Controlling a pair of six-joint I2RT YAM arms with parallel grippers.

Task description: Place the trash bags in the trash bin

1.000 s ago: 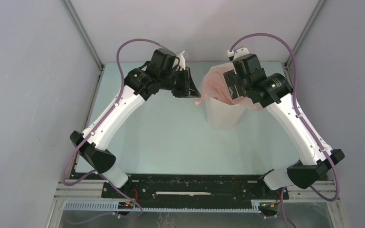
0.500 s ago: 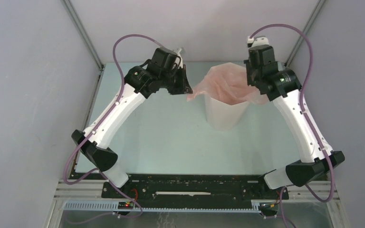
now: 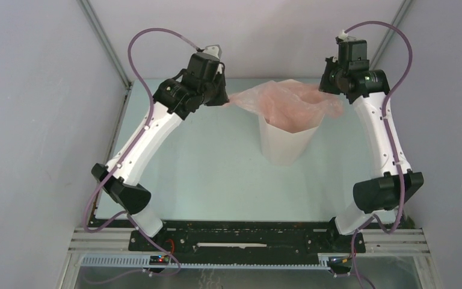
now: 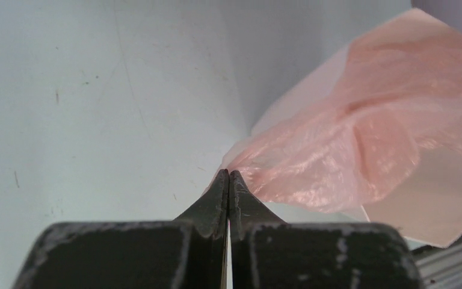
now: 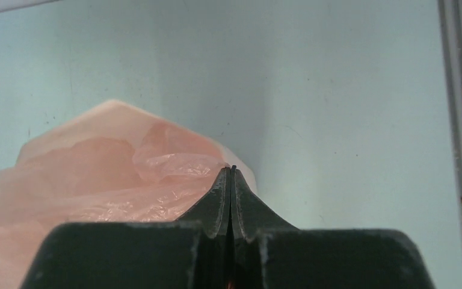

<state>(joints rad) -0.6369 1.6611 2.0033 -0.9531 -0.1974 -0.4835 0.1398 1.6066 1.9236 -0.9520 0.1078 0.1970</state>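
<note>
Well, it's partway there: the trash bag (image 3: 280,103) is stretched wide over the mouth of the trash bin (image 3: 283,147). Its middle seems to sag inside the rim, but the ends stick out past the bin and need pushing down. The left gripper (image 3: 224,99), left of the bin, is pinched tight on one corner. The right gripper (image 3: 334,98), right of the bin, is clenched on the opposite edge. I count one bag, one bin, two grippers.
</note>
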